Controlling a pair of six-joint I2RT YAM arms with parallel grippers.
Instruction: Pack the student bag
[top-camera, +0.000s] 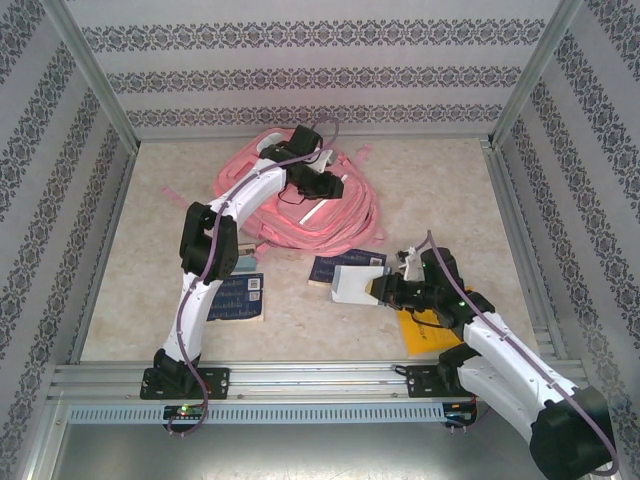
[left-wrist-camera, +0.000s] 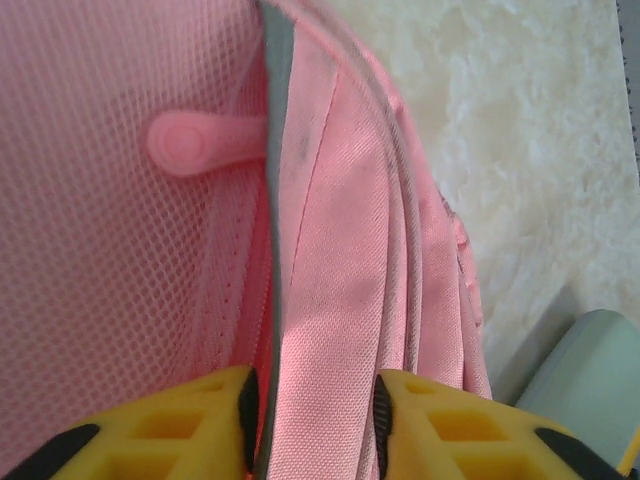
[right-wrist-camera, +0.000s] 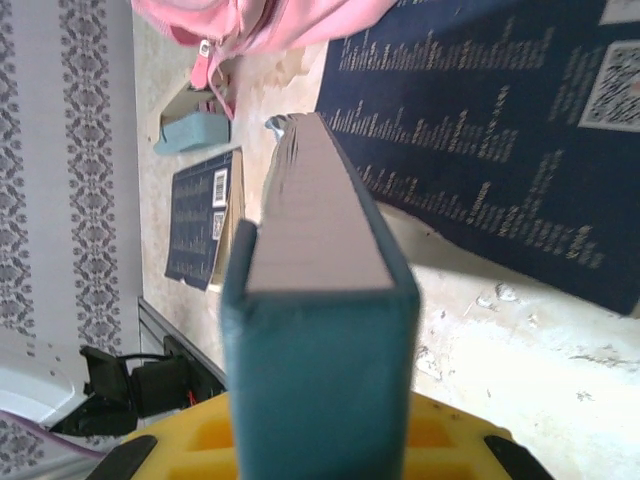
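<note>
pale table (top-camera: 450, 180) under patterned walls, student bag (top-camera: 345, 215) lying at its far middle. my left hand (left-wrist-camera: 315, 400) pinches a fold at the bag's opening; my right hand (right-wrist-camera: 320, 430) is clamped on a teal book (right-wrist-camera: 320, 300). nothing looks packed yet: a dark blue book (top-camera: 345, 268) and another blue book (top-camera: 238, 297) lie loose.

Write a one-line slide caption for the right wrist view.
Right end effector clamps a teal-covered book; a dark blue book lies beside it, the pink student bag beyond.

Student bag (top-camera: 345, 215) partly hidden under left arm (top-camera: 235, 200) — yellow item (top-camera: 418, 332) half covered.
</note>
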